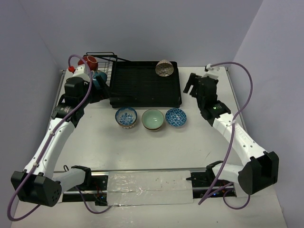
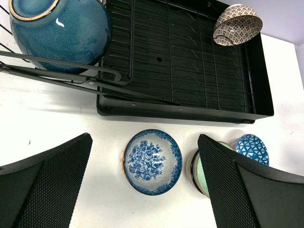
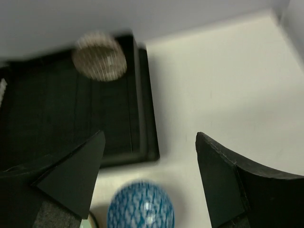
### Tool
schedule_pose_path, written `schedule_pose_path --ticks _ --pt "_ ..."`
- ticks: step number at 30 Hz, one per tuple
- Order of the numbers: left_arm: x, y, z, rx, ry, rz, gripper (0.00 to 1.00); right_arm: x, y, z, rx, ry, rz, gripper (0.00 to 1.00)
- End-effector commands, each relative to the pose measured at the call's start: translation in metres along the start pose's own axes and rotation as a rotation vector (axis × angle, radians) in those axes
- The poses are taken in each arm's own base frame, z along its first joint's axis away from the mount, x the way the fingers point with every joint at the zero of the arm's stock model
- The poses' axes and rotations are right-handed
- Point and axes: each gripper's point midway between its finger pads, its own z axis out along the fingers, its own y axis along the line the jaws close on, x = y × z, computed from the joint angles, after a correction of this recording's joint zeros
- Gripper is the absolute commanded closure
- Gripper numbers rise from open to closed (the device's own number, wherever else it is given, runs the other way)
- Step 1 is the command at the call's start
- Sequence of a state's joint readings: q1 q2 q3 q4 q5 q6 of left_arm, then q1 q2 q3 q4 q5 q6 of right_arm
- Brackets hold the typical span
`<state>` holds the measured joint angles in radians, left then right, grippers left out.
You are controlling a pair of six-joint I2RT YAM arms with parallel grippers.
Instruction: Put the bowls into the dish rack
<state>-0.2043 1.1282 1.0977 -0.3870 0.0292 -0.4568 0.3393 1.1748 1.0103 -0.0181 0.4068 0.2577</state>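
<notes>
- At the near edge of the table (image 1: pixel 142 152), the left arm (image 1: pixel 52 137) and the right arm (image 1: pixel 240 140) rise from their bases and stretch toward the far side.
- Just past the middle, three bowls stand upright in a close row on the white top. A blue-and-white flowered bowl (image 2: pixel 152 161) is on the left, a pale green bowl (image 1: pixel 153 119) in the middle, and a blue net-patterned bowl (image 1: pixel 176 117) on the right.
- Behind the row's left end, the left gripper (image 2: pixel 142 190) hangs by the rack's near left corner with its jaws spread wide. In its wrist view the flowered bowl shows on the table between the two fingers, touched by neither.
- Off the rack's right end, the right gripper (image 3: pixel 149 185) hovers with its jaws likewise parted. Its wrist view is blurred and shows the net-patterned bowl low between the fingers.
- Beyond the bowls lies the dish rack (image 1: pixel 145 85), a black ridged tray whose near edge runs just behind the row.
- Up in the tray's far right corner, a brown patterned bowl (image 2: pixel 236 23) leans on its rim.
- Joined to the tray's left end is the wire basket (image 1: pixel 105 61). It holds a teal bowl (image 2: pixel 59 31), tipped so its foot ring shows, and farther back a red bowl (image 1: pixel 90 61), partly hidden by the left arm.
</notes>
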Motion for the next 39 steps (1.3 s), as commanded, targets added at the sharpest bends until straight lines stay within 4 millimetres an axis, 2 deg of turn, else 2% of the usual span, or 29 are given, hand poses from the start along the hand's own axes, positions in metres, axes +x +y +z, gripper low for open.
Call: schedule_pose_path --ticks 1,2,3,5,9,10,13,18,21,26,29,31,34,35,36,39 --pt "-0.014 -0.006 -0.010 0.029 -0.044 0.008 0.01 0.087 -0.018 -0.025 0.076 0.341 0.126 0.17" --pt "-0.014 -0.007 -0.011 0.029 -0.045 0.009 0.01 0.108 -0.020 -0.028 0.069 0.398 0.126 0.18" --pt "-0.012 -0.006 -0.011 0.026 -0.042 0.008 0.01 0.122 -0.017 -0.032 0.048 0.448 0.149 0.19" --pt "-0.013 -0.005 -0.011 0.025 -0.046 0.008 0.01 0.150 -0.026 -0.036 0.070 0.526 0.150 0.21" --pt "-0.010 -0.005 -0.009 0.025 -0.036 0.012 0.01 0.188 -0.028 -0.038 0.072 0.645 0.174 0.25" --pt "-0.010 -0.004 -0.009 0.024 -0.037 0.011 0.01 0.200 -0.029 -0.037 0.080 0.677 0.172 0.29" --pt "-0.008 -0.004 -0.008 0.021 -0.031 0.013 0.01 0.214 -0.023 -0.033 0.059 0.720 0.185 0.36" --pt "-0.005 0.000 -0.008 0.007 -0.026 0.017 0.01 0.227 -0.020 -0.024 0.059 0.742 0.187 0.40" --pt "-0.006 0.002 -0.008 -0.002 -0.028 0.019 0.01 0.239 -0.025 -0.022 0.087 0.766 0.171 0.44" --pt "-0.005 0.002 -0.008 0.000 -0.026 0.018 0.01 0.246 -0.033 -0.021 0.116 0.767 0.150 0.50" --pt "-0.005 0.001 -0.007 0.004 -0.022 0.018 0.01 0.244 -0.036 -0.020 0.129 0.751 0.139 0.58" --pt "-0.004 0.001 -0.007 0.004 -0.020 0.020 0.01 0.241 -0.038 -0.020 0.131 0.745 0.126 0.73" --pt "-0.004 0.001 -0.007 0.001 -0.020 0.018 0.01 0.238 -0.040 -0.021 0.134 0.737 0.106 0.88" --pt "-0.004 0.002 -0.007 0.000 -0.021 0.018 0.01 0.236 -0.041 -0.021 0.134 0.733 0.103 0.96" --pt "-0.005 0.002 -0.007 -0.001 -0.026 0.018 0.01 0.235 -0.042 -0.022 0.137 0.733 0.093 1.00" --pt "-0.004 0.002 -0.007 -0.001 -0.023 0.018 0.01 0.226 -0.044 -0.025 0.134 0.716 0.074 1.00"
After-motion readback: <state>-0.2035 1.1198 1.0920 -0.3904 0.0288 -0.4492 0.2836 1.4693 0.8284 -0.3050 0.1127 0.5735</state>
